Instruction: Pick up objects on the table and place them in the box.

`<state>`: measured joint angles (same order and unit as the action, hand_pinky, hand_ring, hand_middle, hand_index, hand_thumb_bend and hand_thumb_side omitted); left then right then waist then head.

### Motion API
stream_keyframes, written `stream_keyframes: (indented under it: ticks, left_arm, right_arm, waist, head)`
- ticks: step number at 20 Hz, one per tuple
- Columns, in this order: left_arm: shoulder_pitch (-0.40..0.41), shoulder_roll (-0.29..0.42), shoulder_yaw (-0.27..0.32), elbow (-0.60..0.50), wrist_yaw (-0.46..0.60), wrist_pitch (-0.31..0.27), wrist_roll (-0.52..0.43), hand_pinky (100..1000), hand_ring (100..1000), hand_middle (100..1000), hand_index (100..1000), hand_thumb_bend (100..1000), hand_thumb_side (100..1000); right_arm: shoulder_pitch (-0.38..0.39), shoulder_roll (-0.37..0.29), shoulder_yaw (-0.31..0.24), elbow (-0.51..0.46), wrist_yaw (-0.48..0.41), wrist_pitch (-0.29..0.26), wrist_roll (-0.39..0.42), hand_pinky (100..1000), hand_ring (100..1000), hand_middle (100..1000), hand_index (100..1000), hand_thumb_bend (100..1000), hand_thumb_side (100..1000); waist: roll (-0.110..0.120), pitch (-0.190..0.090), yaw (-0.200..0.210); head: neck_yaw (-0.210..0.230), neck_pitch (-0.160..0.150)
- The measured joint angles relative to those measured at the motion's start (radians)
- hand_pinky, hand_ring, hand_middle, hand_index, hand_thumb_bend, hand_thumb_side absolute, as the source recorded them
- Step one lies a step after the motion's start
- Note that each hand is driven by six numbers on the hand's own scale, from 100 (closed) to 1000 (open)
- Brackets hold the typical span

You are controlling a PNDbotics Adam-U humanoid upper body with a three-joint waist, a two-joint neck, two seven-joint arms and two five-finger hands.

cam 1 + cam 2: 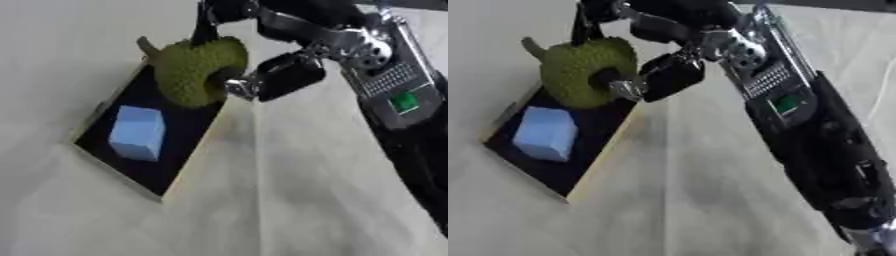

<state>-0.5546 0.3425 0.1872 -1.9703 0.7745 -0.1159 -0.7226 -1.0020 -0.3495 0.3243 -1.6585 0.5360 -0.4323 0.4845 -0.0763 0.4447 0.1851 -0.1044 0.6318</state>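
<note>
A spiky green fruit with a short stem [194,70] hangs over the far end of the box [179,175], a shallow tray with a black inside and pale rim. My right hand [280,76] is shut on the fruit, with its thumb against the near face and the fingers hidden behind. A light blue cube [137,133] lies inside the box, below the fruit. The right arm comes up from the lower right. My left hand shows in neither view.
The box lies askew on a pale cloth-covered table [289,200]. My right forearm [798,115], with a green light on it, crosses the right side of the table. Bare cloth lies in front of and right of the box.
</note>
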Motion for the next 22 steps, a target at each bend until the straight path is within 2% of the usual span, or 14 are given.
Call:
stream_keyframes:
  ticks: [9,15,17,18,19,20,21,22]
  left_arm:
    - [-0.007,0.0,-0.001,0.001,0.001,0.001,-0.008,902,918,968,868,100,672]
    - [-0.007,-0.001,-0.001,0.001,0.001,0.003,-0.01,903,919,969,868,100,672]
    - [-0.007,-0.001,-0.001,0.001,0.001,0.003,-0.011,903,919,970,868,100,672]
    - [-0.007,-0.001,-0.001,0.001,0.001,0.004,-0.011,903,919,970,868,100,672]
    - [-0.007,-0.001,-0.001,0.001,0.001,0.004,-0.012,903,919,970,868,100,672]
    - [-0.007,-0.001,-0.001,0.001,0.001,0.005,-0.012,903,919,970,868,100,672]
    - [-0.007,-0.001,-0.001,0.001,0.001,0.005,-0.012,903,920,970,868,100,672]
    - [-0.007,-0.001,-0.001,0.001,0.001,0.005,-0.012,903,920,970,868,100,672]
  right_arm:
    - [-0.054,0.101,0.018,0.237,0.2,-0.07,-0.073,765,651,451,636,100,134]
    - [-0.053,0.128,0.029,0.333,0.322,-0.118,-0.113,780,686,494,674,100,175]
    - [-0.052,0.129,0.034,0.343,0.346,-0.135,-0.117,788,728,543,710,100,203]
    - [-0.05,0.129,0.035,0.344,0.355,-0.144,-0.116,809,771,608,760,100,218]
    - [-0.047,0.129,0.039,0.344,0.363,-0.153,-0.111,818,788,634,781,100,222]
    - [-0.044,0.129,0.041,0.344,0.372,-0.163,-0.102,878,871,742,873,100,232]
    - [-0.044,0.129,0.045,0.342,0.38,-0.174,-0.091,901,900,774,905,100,221]
    - [-0.044,0.129,0.048,0.337,0.387,-0.187,-0.076,945,962,826,952,171,159]
  waist:
    - [0.0,0.006,0.014]
    - [-0.005,0.007,0.018]
    - [-0.005,0.007,0.018]
    - [-0.005,0.007,0.018]
    - [-0.005,0.007,0.018]
    - [-0.005,0.007,0.017]
    - [-0.005,0.007,0.017]
    - [-0.005,0.007,0.016]
  head:
    - [-0.022,0.0]
    - [-0.025,0.0]
    - [-0.025,0.0]
    - [-0.025,-0.001]
    - [-0.025,-0.001]
    - [-0.025,-0.001]
    - [-0.025,-0.001]
    - [-0.025,-0.001]
